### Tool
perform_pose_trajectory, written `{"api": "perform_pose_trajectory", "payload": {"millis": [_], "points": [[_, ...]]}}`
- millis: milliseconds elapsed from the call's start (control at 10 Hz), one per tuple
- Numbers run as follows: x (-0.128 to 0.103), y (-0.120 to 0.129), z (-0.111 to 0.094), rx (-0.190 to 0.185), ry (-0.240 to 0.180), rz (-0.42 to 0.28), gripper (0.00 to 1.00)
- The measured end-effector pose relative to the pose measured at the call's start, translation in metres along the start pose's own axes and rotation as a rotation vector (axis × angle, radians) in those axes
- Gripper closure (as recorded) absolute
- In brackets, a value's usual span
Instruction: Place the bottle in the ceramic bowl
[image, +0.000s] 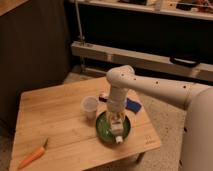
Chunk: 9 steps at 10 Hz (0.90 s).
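Observation:
The green ceramic bowl (106, 131) sits on the wooden table near its front right part. The small pale bottle (118, 132) is over the bowl's right half, tilted, with its white cap (119, 140) at the bowl's near rim. My gripper (116, 119) points straight down right above the bottle, at its upper end. The white arm reaches in from the right and hides the bowl's far rim. I cannot tell whether the bottle rests in the bowl or hangs from the gripper.
A whitish translucent plastic cup (90, 106) stands just left of the bowl. An orange carrot (32, 156) lies at the table's front left. A dark blue flat object (133, 105) lies behind the arm. The table's (55, 120) right edge is close to the bowl.

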Motion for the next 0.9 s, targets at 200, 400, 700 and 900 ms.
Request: {"api": "perform_pose_trajectory", "payload": {"millis": [200, 400, 700, 900], "points": [[0.0003, 0.0012, 0.0028, -0.008, -0.005, 0.009, 0.77], [0.0002, 0.0022, 0.0019, -0.015, 0.0, 0.016, 0.57], [0.0, 0.0017, -0.0035, -0.023, 0.011, 0.017, 0.26], [-0.001, 0.0009, -0.0035, -0.024, 0.012, 0.018, 0.23]]}}
